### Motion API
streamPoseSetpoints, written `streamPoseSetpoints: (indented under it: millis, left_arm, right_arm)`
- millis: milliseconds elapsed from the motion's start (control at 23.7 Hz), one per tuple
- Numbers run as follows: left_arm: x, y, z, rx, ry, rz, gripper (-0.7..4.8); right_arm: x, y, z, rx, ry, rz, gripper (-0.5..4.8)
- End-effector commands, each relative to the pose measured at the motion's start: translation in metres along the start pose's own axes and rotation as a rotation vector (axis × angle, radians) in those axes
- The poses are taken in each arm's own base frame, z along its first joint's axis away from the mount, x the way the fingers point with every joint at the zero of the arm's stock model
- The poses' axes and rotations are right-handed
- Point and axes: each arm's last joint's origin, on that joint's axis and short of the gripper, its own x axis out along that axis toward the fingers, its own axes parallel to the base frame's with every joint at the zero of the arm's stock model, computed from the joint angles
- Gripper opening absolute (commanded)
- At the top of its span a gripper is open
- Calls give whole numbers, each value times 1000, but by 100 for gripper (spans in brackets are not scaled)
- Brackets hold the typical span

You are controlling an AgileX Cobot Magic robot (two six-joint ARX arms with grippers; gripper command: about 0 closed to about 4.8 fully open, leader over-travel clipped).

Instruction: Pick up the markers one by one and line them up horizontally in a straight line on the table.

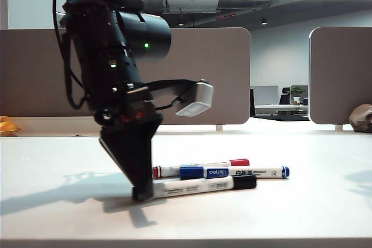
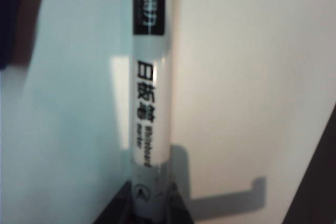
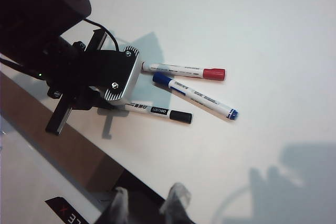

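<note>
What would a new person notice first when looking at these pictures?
Most striking is the black left gripper, reaching down at the left of the exterior view onto the rear end of the black-capped marker, which lies on the white table. Just behind it lie the blue-capped marker and the red-capped marker, close together. The right gripper hangs high above the table, holding nothing.

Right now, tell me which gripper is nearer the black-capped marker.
Left. The left gripper is down at the black-capped marker, at its tail end; the right gripper hangs well above the table, apart.
</note>
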Motion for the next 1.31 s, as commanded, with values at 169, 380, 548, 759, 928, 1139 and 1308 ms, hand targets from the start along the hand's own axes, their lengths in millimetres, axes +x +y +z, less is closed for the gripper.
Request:
streamPoseSetpoints:
  millis: [169,380,548,759,928,1139,1308]
  left_arm:
    - [13,2,-30,23,307,36,66]
    - [7,-1,-35,66,354,72,66]
    - [3,3,-40,50,379,78,65]
    - [-2,16,-52,22,426,103,57]
    - [-5,19,-55,76,471,137,57]
    - [-6,19,-53,113,453,144,64]
    - [-6,20,-51,122,432,157,85]
  right_arm:
    - [-1,1,1,-3,-11,10,103]
    - [-1,1,1,-4,-13,11,103]
    - [-1,1,1,-5,-15,11,103]
    - [1,4,1,-18,-4,29,103]
    - [1,6,0,-28,-1,35,103]
    - [1,6,1,-54,-2,35,103]
    - [2,6,1,-57,-1,40,103]
